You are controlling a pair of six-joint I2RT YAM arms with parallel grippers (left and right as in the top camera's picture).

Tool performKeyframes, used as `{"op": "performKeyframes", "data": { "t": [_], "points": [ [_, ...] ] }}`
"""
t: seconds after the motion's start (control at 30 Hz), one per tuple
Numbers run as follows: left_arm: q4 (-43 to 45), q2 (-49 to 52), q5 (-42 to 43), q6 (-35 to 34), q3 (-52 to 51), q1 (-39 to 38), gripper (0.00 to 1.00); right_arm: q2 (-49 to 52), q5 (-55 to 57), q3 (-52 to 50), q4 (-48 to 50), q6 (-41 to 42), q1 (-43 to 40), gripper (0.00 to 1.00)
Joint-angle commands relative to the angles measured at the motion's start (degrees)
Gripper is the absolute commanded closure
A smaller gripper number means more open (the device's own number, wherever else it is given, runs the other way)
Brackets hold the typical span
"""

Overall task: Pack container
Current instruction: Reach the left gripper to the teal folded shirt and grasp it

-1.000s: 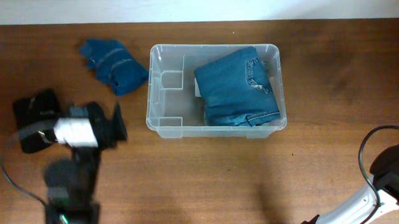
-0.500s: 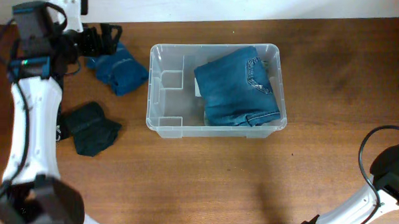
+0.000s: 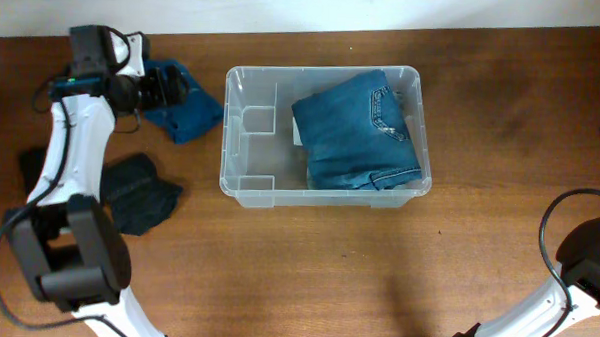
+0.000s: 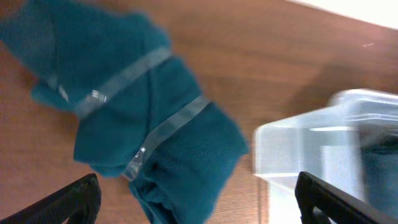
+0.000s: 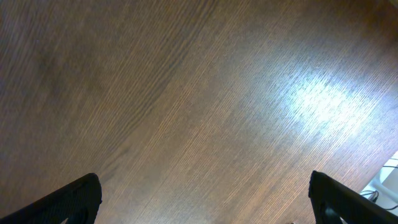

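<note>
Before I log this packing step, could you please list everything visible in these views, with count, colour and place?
container: one, clear plastic, middle of the table.
folded jeans: one, blue denim, inside the container, filling its right part.
striped garment: one, teal-blue with grey stripes, on the table left of the container.
dark garments: two, one dark green and one black, on the table, lower left of the container in the overhead view.
table: one, brown wood.
left hand: one, black, open, over the striped garment.
right hand: one, black, open, over bare table.
</note>
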Motion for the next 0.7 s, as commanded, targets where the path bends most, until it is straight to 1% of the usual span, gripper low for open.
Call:
{"op": "performKeyframes", "data": {
  "t": [0.0, 0.07, 0.13, 0.23, 0.37, 0.4, 0.43, 0.47, 0.57, 0.67],
  "points": [
    [-0.20, 5.03, -3.54, -9.20, 1.29, -1.18, 0.00, -1.33, 0.70, -0.26, 0.07, 0.48, -0.11, 0.01],
    [0.04, 6.82, -3.52, -13.31, 1.29, -1.18, 0.01, -1.33, 0.70, -0.26, 0.04, 0.48, -0.11, 0.01],
    [0.13, 8.37, -3.50, -15.80, 1.29, -1.18, 0.02, -1.33, 0.70, -0.26, 0.04, 0.48, -0.11, 0.01],
    [0.72, 10.25, -3.52, -16.35, 1.29, -1.27, 0.07, -1.33, 0.70, -0.26, 0.07, 0.48, -0.11, 0.02],
    [2.38, 12.33, -3.52, -16.33, 1.29, -1.49, 0.11, -1.33, 0.70, -0.26, 0.07, 0.48, -0.11, 0.01],
    [3.37, 12.92, -3.52, -16.33, 1.29, -1.51, 0.39, -1.33, 0.70, -0.26, 0.04, 0.48, -0.11, 0.01],
    [3.69, 13.00, -3.54, -16.33, 1.29, -1.49, 0.62, -1.33, 0.70, -0.26, 0.04, 0.48, -0.11, 0.01],
    [4.04, 13.03, -3.52, -16.33, 1.29, -1.49, 0.75, -1.33, 0.70, -0.26, 0.04, 0.48, -0.11, 0.01],
    [4.55, 13.03, -3.54, -16.33, 1.36, -1.46, 0.99, -1.33, 0.70, -0.26, 0.04, 0.48, -0.11, 0.02],
    [3.58, 12.79, -3.54, -16.26, 1.70, -1.44, 0.99, -1.33, 0.70, -0.26, 0.04, 0.48, -0.11, 0.01]
  ]
}}
